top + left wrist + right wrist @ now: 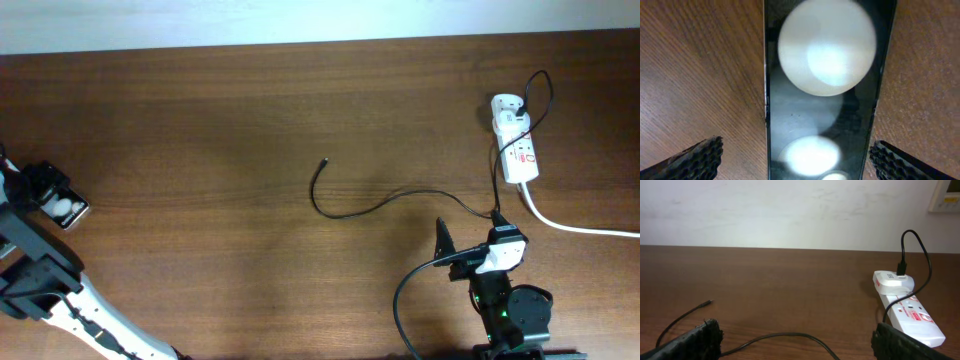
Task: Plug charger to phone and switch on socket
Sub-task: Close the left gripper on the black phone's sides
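The black phone (62, 204) lies at the far left of the table, its glass reflecting two white round blobs. In the left wrist view it (827, 115) fills the middle. My left gripper (797, 160) is open, its fingers on either side of the phone and apart from it. The thin black charger cable (385, 205) curves across the middle, its connector tip (324, 160) lying free. Its white plug head (507, 108) sits in the white socket strip (519, 150). My right gripper (795, 342) is open above the cable (785, 337), holding nothing. The strip also shows in the right wrist view (910, 317).
The strip's thick white cord (580, 228) runs off to the right edge. The right arm (500, 290) stands at the front right, the left arm (50, 290) at the front left. A white wall (790, 210) rises behind the table's far edge.
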Controlling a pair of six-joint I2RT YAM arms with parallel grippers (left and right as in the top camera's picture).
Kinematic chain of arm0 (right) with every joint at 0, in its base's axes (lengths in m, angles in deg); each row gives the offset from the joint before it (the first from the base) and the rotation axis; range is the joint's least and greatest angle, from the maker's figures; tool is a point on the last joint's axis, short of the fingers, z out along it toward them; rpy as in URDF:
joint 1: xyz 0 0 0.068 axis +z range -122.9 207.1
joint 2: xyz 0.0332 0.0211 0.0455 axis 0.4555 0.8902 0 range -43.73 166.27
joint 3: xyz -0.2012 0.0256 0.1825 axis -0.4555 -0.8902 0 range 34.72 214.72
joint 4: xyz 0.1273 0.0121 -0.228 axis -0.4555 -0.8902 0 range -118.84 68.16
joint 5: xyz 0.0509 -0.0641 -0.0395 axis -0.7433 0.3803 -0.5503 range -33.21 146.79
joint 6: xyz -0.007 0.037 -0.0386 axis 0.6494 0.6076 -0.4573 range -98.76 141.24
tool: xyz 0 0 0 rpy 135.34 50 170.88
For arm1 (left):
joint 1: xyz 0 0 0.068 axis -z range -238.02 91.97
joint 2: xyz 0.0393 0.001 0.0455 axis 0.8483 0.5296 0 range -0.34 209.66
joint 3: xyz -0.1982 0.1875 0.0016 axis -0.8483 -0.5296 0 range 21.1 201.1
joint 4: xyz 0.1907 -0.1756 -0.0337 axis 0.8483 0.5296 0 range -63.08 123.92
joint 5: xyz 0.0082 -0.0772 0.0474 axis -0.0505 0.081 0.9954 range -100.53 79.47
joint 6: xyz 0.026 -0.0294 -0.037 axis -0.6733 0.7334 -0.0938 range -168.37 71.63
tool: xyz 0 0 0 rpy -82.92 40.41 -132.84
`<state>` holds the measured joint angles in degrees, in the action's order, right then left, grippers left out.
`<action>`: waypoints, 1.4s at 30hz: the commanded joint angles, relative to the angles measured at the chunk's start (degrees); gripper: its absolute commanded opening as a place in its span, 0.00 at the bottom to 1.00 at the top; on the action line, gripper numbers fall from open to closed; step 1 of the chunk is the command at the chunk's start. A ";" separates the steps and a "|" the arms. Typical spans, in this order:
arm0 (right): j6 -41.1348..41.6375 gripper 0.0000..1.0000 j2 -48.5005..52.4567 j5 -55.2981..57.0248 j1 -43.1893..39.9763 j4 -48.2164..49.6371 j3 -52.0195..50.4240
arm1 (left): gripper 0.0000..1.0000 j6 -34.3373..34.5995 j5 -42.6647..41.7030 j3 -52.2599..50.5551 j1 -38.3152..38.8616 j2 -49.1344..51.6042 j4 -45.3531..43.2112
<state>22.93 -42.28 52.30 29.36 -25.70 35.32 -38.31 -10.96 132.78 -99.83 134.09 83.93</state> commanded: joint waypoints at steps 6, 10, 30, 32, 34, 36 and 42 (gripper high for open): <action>0.28 0.99 -0.17 0.26 0.35 -0.31 -0.28 | 0.99 -0.76 -2.16 0.85 -0.37 0.63 -3.67; 0.28 0.99 -0.17 0.28 0.35 -0.31 -0.28 | 0.99 -0.76 -2.19 0.85 -0.35 0.63 -4.79; 0.28 0.99 -0.17 0.26 0.35 -0.31 -0.28 | 0.93 -0.28 -3.26 0.85 -0.20 5.62 -5.14; 0.28 0.99 -0.17 0.26 0.35 -0.31 -0.28 | 0.84 -0.31 -3.23 0.85 -0.20 5.62 -4.66; 0.28 0.99 -0.17 0.26 0.35 -0.31 -0.28 | 0.76 -0.31 -3.23 0.85 -0.20 5.62 -4.00; 0.28 0.99 -0.17 0.28 0.35 -0.31 -0.28 | 0.70 -0.31 -3.23 0.85 -0.20 5.62 -3.08; 0.28 0.99 -0.17 0.28 0.35 -0.31 -0.28 | 0.72 -0.31 -3.26 0.85 -0.20 5.62 2.29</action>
<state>22.93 -42.28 52.30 29.36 -25.70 35.32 -38.28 -14.85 134.24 -99.89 137.08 84.35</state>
